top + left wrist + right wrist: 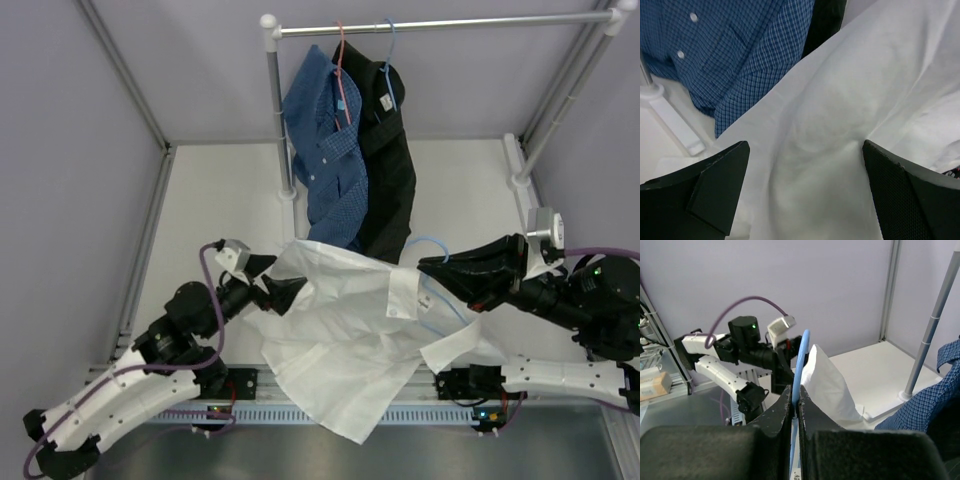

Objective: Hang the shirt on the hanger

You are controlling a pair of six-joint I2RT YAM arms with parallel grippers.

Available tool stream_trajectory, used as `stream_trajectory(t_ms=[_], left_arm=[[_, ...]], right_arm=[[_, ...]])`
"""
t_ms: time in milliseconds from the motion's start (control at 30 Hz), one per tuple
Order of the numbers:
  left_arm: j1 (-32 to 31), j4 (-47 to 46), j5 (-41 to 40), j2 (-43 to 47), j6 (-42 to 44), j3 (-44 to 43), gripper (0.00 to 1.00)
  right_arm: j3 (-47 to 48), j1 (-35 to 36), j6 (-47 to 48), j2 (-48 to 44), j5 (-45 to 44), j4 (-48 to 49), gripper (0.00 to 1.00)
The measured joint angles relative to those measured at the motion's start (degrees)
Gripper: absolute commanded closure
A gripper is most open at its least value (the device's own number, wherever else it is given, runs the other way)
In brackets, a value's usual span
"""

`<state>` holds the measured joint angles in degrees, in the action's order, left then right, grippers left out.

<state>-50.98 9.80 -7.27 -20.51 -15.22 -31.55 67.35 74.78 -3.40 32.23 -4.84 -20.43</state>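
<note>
The white shirt is held up in the air over the table's near edge, with one part hanging off the front. My left gripper is at the shirt's left edge. In the left wrist view this gripper is open, its jaws wide apart with the shirt spread in front of them. My right gripper is shut on the light-blue hanger, whose wire runs down over the shirt. In the right wrist view the gripper pinches the hanger, and a peak of the shirt stands just right of it.
A blue checked shirt on a pink hanger and a black shirt on a blue hanger hang from the rail at the back. The rack's posts stand on the table. Side walls enclose the table.
</note>
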Motion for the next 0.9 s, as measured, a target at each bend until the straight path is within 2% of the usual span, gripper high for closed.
stream_trajectory(t_ms=[67, 100, 133, 167, 267, 567, 900], left_arm=[[0.00, -2.29, 0.63, -3.61, -1.16, 1.68, 0.15], [0.00, -3.85, 1.01, -5.29, -1.55, 2.10, 0.28], [0.00, -5.33, 1.44, -6.86, -1.95, 2.27, 0.86], [0.00, -6.91, 1.64, -8.35, -2.43, 2.40, 1.00], [-0.07, -9.84, 0.02, -10.82, -2.67, 2.43, 1.00], [-0.11, -9.27, -18.49, -12.00, -9.79, 3.23, 1.00], [-0.11, -9.18, -19.78, -13.03, -12.28, 4.81, 1.00]], right_arm=[[1.16, 0.00, 0.26, 0.20, -0.02, -1.53, 1.00], [1.68, 0.00, 0.37, 0.37, -0.02, -2.34, 1.00], [2.12, 0.00, 0.44, 0.55, -0.04, -3.19, 1.00], [2.38, 0.00, 0.50, 0.68, -0.09, -3.58, 1.00], [2.56, 0.00, 0.83, 0.72, -0.94, -4.50, 1.00], [-3.82, 0.00, 1.53, -8.07, -10.43, -3.50, 1.00], [-4.46, 0.00, 2.25, -6.60, -12.35, -1.40, 1.00]])
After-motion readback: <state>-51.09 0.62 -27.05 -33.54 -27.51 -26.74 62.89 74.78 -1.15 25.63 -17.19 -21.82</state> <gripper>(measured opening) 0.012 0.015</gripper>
